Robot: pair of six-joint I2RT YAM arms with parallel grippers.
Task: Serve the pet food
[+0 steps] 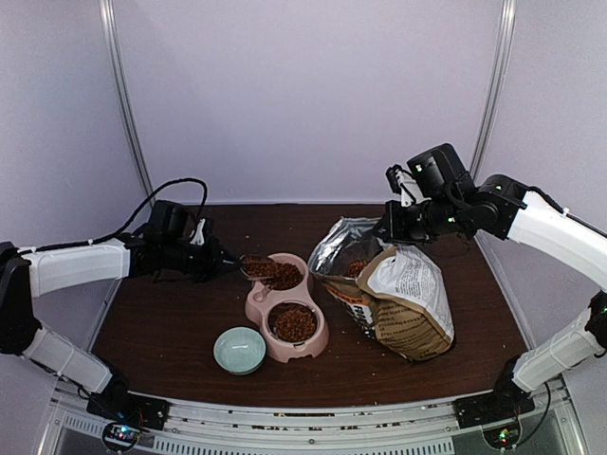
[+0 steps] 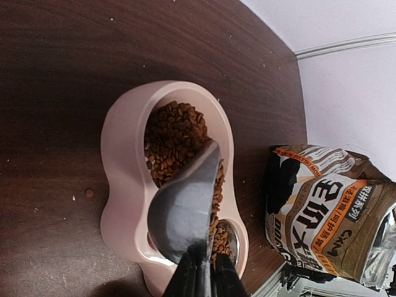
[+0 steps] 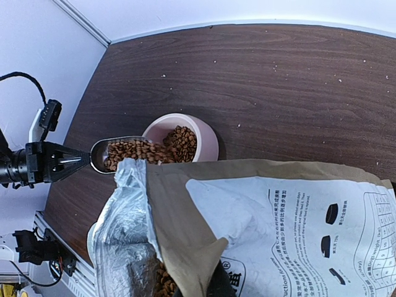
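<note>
Reference object: pink double bowl (image 1: 258,305), at mid-table (image 1: 171,322).

- Pet food (image 1: 294,323): fills both compartments of the bowl, the near one and the far one. More is heaped in the metal scoop (image 1: 254,266), and some shows inside the open mouth of the paper bag (image 1: 408,303).
- Scoop: at the far-left rim of the bowl, with its tip over the far compartment. In the left wrist view its underside is tilted down toward that compartment.
- Left fingers (image 2: 180,283): left of the bowl and raised off the table. They are nearly together, clamped on the scoop's thin handle.
- Paper bag: just right of the bowl, leaning away from it with its foil-lined mouth open toward the bowl. I cannot tell whether bag and bowl touch.
- Right fingers (image 1: 392,227): up and to the right of the bowl, at the bag's top edge. They are fully together, pinching the folded rim of the bag.
- Small pale-green bowl (image 1: 239,351): just beside the near-left of the pink bowl.
- A few crumbs are scattered on the table beyond the bowl.
</note>
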